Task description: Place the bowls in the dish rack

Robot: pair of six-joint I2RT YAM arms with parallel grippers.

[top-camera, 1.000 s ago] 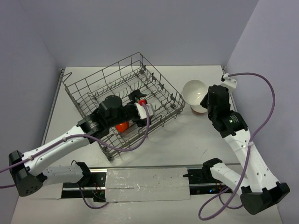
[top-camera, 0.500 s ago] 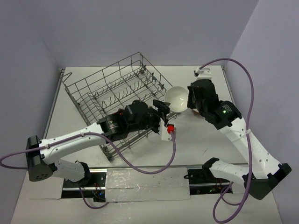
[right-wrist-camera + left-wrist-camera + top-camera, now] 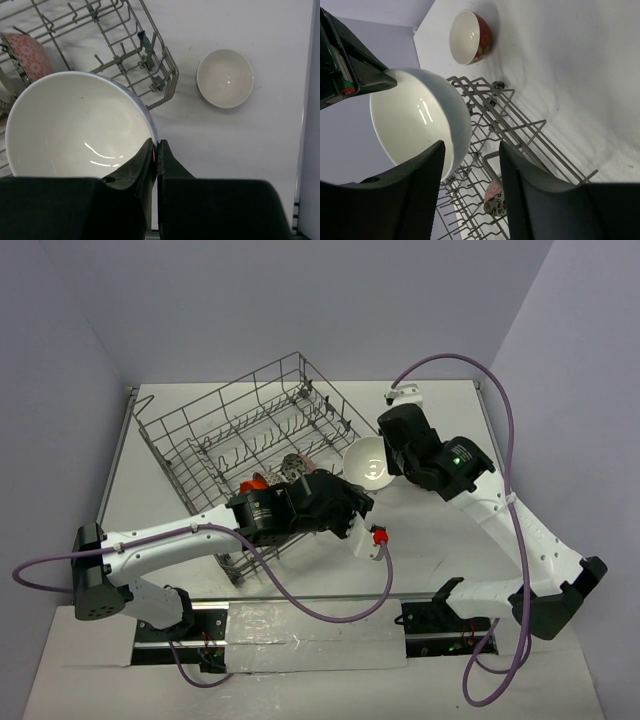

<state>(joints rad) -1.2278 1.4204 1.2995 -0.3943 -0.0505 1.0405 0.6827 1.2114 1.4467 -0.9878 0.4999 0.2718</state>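
Note:
The grey wire dish rack [image 3: 200, 410] holds an orange-red bowl [image 3: 256, 483] and a dark-and-white patterned bowl [image 3: 292, 467], which also shows in the left wrist view [image 3: 495, 197]. My right gripper [image 3: 156, 146] is shut on the rim of a plain white bowl [image 3: 75, 125] and holds it in the air over the rack's right corner [image 3: 365, 462]. My left gripper [image 3: 470, 165] is open and empty just below that bowl [image 3: 415, 120]. A bowl that is white inside and red patterned outside [image 3: 470, 37] sits on the table right of the rack [image 3: 225, 77]. In the top view my right arm hides it.
The rack's right corner [image 3: 160, 70] lies directly under the held bowl, and a pink-patterned bowl [image 3: 27, 55] leans among the tines there. White tabletop [image 3: 260, 150] stretches right of the rack. Purple cables loop off both wrists.
My right gripper carried the white bowl left to the rack's corner. My left arm came out of the rack and swung right, under the bowl.

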